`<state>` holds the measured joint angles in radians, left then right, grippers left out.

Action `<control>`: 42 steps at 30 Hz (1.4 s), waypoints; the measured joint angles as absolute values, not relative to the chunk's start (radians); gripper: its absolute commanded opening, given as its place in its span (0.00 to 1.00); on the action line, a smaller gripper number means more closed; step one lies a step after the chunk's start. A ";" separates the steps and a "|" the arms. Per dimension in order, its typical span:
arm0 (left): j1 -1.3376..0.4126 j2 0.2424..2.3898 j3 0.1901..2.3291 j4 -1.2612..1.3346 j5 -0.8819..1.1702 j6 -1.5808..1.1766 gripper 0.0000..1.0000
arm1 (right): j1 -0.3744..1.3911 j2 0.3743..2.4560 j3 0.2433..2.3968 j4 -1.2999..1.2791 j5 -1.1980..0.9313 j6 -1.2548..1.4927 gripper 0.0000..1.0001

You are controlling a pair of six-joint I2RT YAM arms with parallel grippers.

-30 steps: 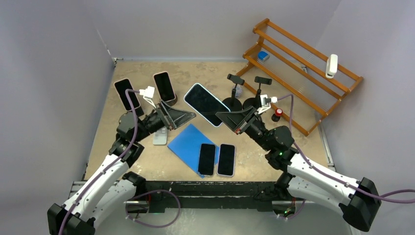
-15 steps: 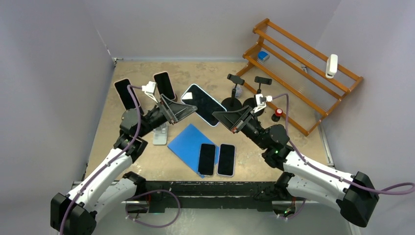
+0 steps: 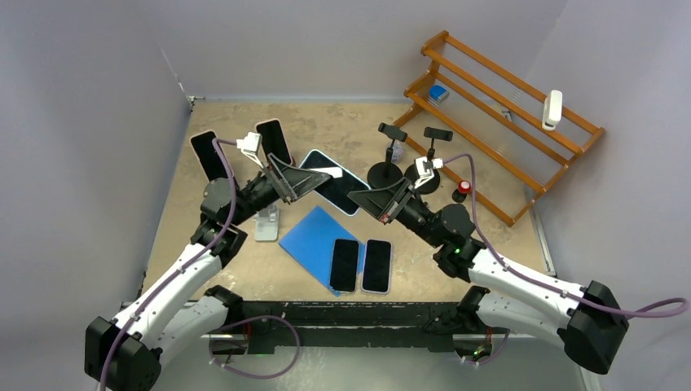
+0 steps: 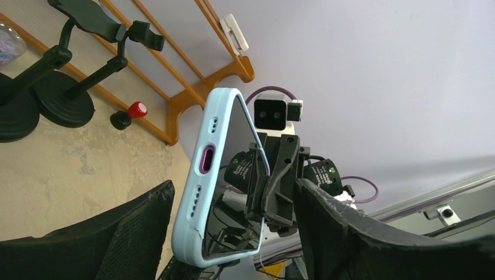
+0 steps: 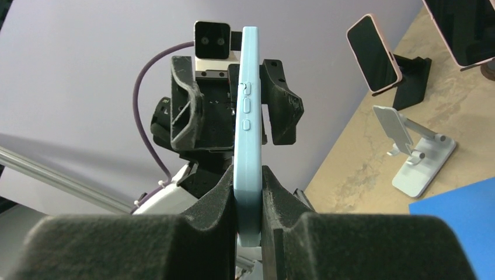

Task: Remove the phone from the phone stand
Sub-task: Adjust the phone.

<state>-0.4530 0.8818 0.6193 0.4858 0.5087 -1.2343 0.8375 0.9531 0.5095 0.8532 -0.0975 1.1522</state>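
A phone (image 3: 338, 189) in a light-blue case hangs in the air over the middle of the table. My right gripper (image 3: 361, 195) is shut on its edge, and in the right wrist view the pads press both faces of the phone (image 5: 248, 146). My left gripper (image 3: 320, 176) straddles the opposite end. The left wrist view shows its jaws either side of the phone (image 4: 219, 175), with a gap on each side. The white phone stand (image 3: 267, 224) sits empty on the table below the left arm and also shows as the phone stand (image 5: 415, 163).
A blue mat (image 3: 310, 236) carries two dark phones (image 3: 344, 265) (image 3: 376, 265). Two more phones (image 3: 210, 155) (image 3: 274, 142) lean on stands at the back left. Black round-based holders (image 3: 387, 171), a red-capped item (image 3: 463, 189) and a wooden rack (image 3: 505, 114) stand at the right.
Both arms have moved only a little. The phone has swung down and left in the right gripper. The left gripper has come around its far end, its jaws narrowing.
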 measured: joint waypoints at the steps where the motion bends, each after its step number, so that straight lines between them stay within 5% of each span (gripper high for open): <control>1: -0.453 0.875 0.621 0.475 0.504 -1.228 0.84 | 0.838 0.949 0.512 0.841 -0.097 1.148 0.00; 9: -0.453 0.752 0.687 0.281 0.464 -1.103 0.96 | 0.838 0.824 0.522 0.699 -0.106 1.105 0.00; 18: -0.453 0.704 0.774 0.059 0.522 -0.991 0.98 | 0.838 0.719 0.564 0.505 -0.221 1.008 0.00; 26: -0.453 0.678 0.771 0.064 0.768 -0.987 0.94 | 0.838 0.682 0.635 0.383 -0.388 0.930 0.00; 42: -0.453 0.749 0.722 0.229 1.049 -1.040 0.45 | 0.838 0.758 0.689 0.326 -0.543 0.851 0.00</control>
<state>-0.4530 0.7490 0.7223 0.2287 1.0489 -1.0405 0.8375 0.7578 0.6891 0.3260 -0.5426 0.8513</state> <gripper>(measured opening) 0.521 0.171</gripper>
